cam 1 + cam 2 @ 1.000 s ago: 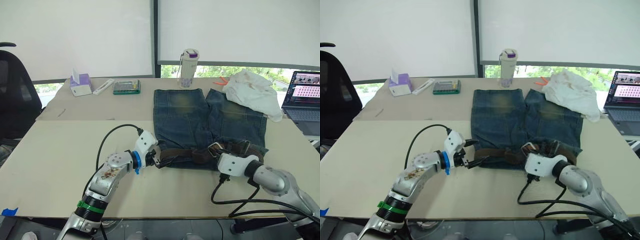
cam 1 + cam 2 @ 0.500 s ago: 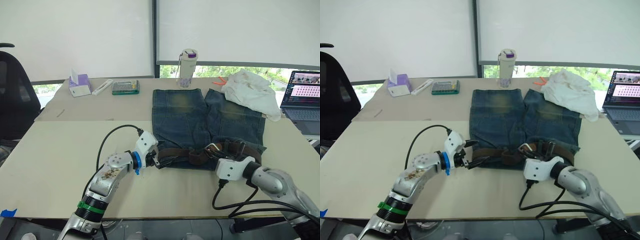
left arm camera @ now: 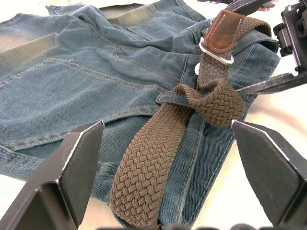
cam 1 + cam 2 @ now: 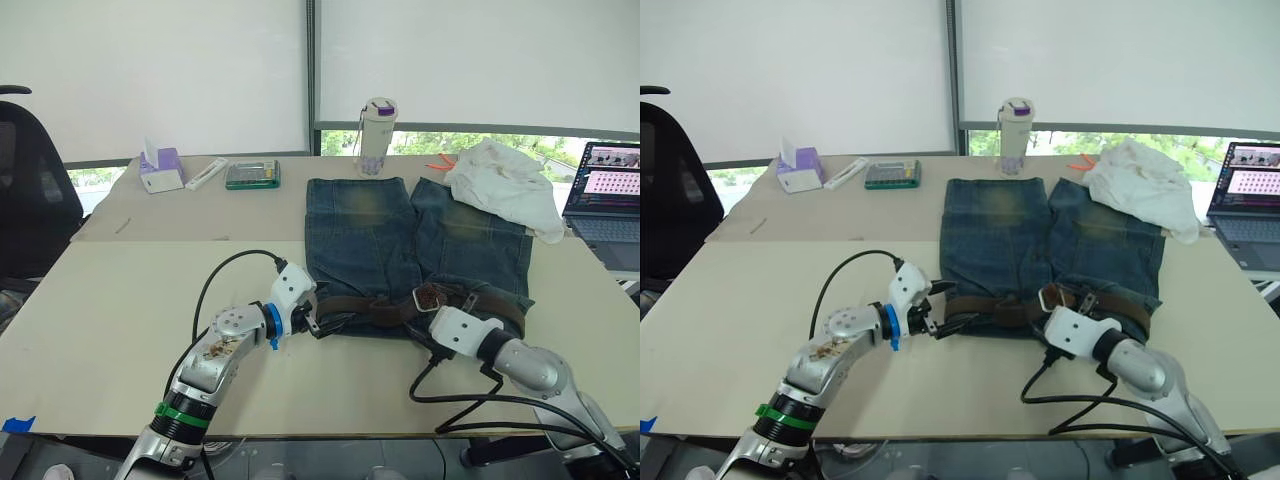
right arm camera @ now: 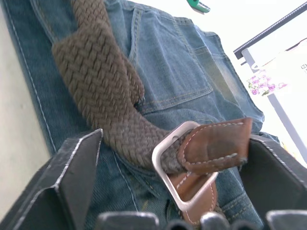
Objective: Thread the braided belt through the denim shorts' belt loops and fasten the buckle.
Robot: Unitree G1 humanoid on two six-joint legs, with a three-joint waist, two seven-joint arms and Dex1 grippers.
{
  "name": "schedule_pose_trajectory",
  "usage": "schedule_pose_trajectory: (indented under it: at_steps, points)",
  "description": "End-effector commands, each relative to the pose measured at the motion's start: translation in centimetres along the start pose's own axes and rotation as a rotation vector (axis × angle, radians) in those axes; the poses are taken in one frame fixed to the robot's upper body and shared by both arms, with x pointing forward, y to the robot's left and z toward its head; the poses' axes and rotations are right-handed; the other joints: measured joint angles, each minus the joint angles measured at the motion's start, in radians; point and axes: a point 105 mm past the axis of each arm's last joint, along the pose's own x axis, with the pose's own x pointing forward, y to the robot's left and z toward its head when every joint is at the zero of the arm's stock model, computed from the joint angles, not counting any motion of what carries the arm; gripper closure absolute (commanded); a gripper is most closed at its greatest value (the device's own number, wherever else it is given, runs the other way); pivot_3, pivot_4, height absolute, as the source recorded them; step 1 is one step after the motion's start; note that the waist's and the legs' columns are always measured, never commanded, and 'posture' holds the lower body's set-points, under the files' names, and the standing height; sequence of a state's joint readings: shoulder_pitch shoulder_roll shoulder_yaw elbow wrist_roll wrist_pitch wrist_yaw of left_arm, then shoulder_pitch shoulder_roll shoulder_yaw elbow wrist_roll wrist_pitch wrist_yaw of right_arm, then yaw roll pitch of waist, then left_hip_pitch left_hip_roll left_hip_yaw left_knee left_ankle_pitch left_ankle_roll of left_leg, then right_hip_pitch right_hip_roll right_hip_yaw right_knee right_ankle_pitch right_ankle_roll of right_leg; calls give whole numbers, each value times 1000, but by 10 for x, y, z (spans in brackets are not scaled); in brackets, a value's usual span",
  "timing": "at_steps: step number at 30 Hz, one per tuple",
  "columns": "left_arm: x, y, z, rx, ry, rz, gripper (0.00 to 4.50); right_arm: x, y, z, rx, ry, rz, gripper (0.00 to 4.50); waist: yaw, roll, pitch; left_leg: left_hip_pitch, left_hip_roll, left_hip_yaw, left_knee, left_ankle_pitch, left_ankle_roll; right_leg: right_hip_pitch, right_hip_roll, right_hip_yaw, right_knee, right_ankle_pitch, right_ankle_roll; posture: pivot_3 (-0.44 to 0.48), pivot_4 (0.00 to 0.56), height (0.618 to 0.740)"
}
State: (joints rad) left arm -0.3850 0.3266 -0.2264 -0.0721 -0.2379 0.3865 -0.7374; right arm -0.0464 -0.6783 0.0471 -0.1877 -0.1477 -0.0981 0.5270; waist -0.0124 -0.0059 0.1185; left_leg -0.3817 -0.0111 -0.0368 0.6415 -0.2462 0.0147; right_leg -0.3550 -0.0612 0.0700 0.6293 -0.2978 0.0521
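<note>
With both end effectors spread wide and grasping nothing, the right end effector (image 4: pixel 1053 316) should clamp the buckle (image 5: pixel 184 160) squarely while the left end effector (image 4: pixel 310 322) pins the braided belt (image 3: pixel 158 158) flat against the denim shorts (image 4: pixel 400 235).

No legible text, label, brand or number anywhere. Laptop screen (image 4: pixel 610 168) at the right edge of the tabletop (image 4: pixel 120 300) carries pink and white blocks, too small to read. Purple-printed bottle (image 4: pixel 376 135) and purple tissue box (image 4: pixel 160 168) bear markings, none of them decipherable.
</note>
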Motion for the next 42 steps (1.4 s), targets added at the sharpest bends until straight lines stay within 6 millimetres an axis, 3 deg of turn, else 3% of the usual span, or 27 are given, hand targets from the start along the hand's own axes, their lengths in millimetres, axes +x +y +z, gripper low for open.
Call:
schedule_pose_trajectory:
  at_steps: [1,4,5,10,17,21,24,34,42]
  points:
    - [0,-2,5,27,-17,-10,0,-3,-10,17,67,-68,-42,55,0,0,0,0,0,0,0,0,0,0,0,0,0,0,0,0,150,740]
    - [0,-1,4,25,-15,-6,0,-3,-10,22,190,-92,-60,55,0,0,0,0,0,0,0,0,0,0,0,0,1,0,0,0,150,740]
    - [0,-1,3,24,-14,-5,0,-3,-9,23,216,-95,-57,293,0,0,0,0,0,0,0,0,0,0,0,0,0,0,0,0,150,740]
    - [-1,1,2,18,-12,2,0,-7,-10,22,380,-87,-68,1964,0,0,0,0,0,-1,0,0,0,0,0,0,1,0,0,0,150,740]
    - [-2,1,1,16,-7,5,0,-11,-14,16,435,-72,-115,4375,-1,0,0,0,0,-1,0,0,0,0,0,0,1,0,0,0,150,740]
    - [-2,2,0,19,-6,5,0,-14,-18,17,493,-80,-129,4475,0,0,0,0,0,-1,0,0,0,0,0,0,1,0,0,0,150,740]
    - [-2,1,0,26,-2,0,0,-17,-19,30,670,-138,-83,4475,0,0,0,-1,0,-1,0,0,0,0,0,0,1,0,0,0,150,740]
    - [-3,1,-3,27,3,1,0,-41,-82,35,1082,-158,-136,4475,0,1,0,-2,0,-2,0,0,0,0,-1,-1,1,0,0,0,150,740]
    - [-2,0,-2,29,0,6,0,-41,-83,39,1219,-93,-99,4475,1,1,0,-4,1,-2,0,0,1,0,-1,-1,1,0,0,0,150,740]
